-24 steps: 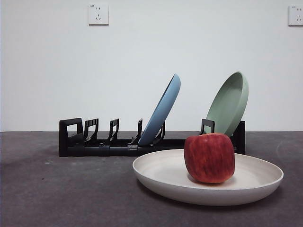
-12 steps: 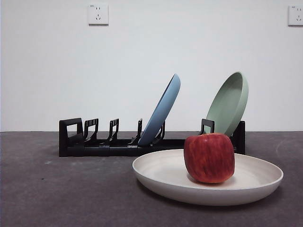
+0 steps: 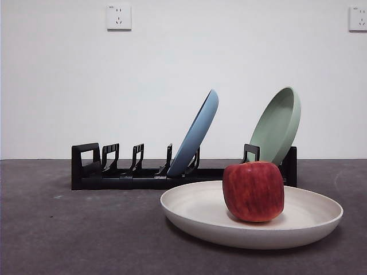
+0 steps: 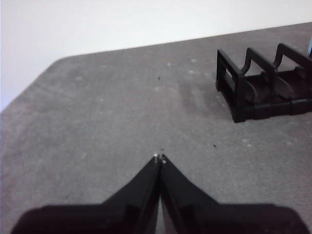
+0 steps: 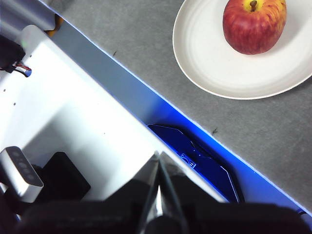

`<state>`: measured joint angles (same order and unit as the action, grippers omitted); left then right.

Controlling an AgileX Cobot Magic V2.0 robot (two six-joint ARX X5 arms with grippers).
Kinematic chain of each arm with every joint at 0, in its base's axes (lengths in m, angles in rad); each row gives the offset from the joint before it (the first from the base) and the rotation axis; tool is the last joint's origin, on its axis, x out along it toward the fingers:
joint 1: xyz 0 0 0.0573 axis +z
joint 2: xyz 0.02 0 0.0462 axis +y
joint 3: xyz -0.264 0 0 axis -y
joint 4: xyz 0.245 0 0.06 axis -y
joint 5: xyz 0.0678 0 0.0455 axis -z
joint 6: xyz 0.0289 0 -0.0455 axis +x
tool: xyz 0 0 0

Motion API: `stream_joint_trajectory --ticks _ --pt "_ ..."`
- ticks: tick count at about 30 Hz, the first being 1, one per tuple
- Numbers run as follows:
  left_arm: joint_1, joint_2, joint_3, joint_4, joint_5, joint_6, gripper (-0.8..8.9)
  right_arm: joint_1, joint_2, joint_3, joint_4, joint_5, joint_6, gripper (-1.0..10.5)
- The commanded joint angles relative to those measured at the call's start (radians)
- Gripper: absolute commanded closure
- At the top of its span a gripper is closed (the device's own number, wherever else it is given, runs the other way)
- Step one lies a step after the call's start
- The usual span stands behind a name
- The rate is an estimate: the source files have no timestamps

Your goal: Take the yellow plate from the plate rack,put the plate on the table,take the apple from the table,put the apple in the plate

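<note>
The yellow plate lies flat on the dark grey table, in front of the black plate rack. The red apple stands upright in the plate, near its middle. From the right wrist view the apple and plate show from above, well away from my right gripper, which is shut and empty over the table's edge. My left gripper is shut and empty above bare table, off the rack's loop end. Neither gripper shows in the front view.
A blue plate and a pale green plate lean in the rack's slots. Below the right gripper lie a white panel and a blue-lit edge off the table.
</note>
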<state>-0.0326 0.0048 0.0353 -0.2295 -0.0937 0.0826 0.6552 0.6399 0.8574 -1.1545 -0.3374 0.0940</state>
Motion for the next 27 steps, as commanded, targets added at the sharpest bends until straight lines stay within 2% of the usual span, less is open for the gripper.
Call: stream_joint_trajectory --ticks 1,19,22,23,26,27 --pt "0.005 -0.003 -0.013 0.001 0.006 -0.063 8.16 0.002 -0.002 -0.001 0.005 0.003 0.005 9.5" --pt "0.005 -0.003 -0.013 -0.001 0.021 -0.072 8.16 0.002 -0.002 -0.001 0.005 0.003 0.005 9.5" --pt "0.005 -0.003 -0.013 -0.001 0.021 -0.072 8.16 0.0 -0.009 -0.001 0.002 0.006 -0.029 9.5" --pt "0.005 -0.003 -0.013 -0.001 0.021 -0.072 8.16 -0.016 -0.021 -0.001 0.002 0.007 -0.036 9.5" --pt "0.005 -0.003 -0.013 -0.001 0.021 -0.072 8.16 -0.117 -0.093 -0.002 0.024 -0.005 -0.135 9.5" --pt "0.005 -0.003 -0.013 -0.001 0.02 -0.072 8.16 -0.167 -0.124 -0.003 0.056 -0.011 -0.137 9.5"
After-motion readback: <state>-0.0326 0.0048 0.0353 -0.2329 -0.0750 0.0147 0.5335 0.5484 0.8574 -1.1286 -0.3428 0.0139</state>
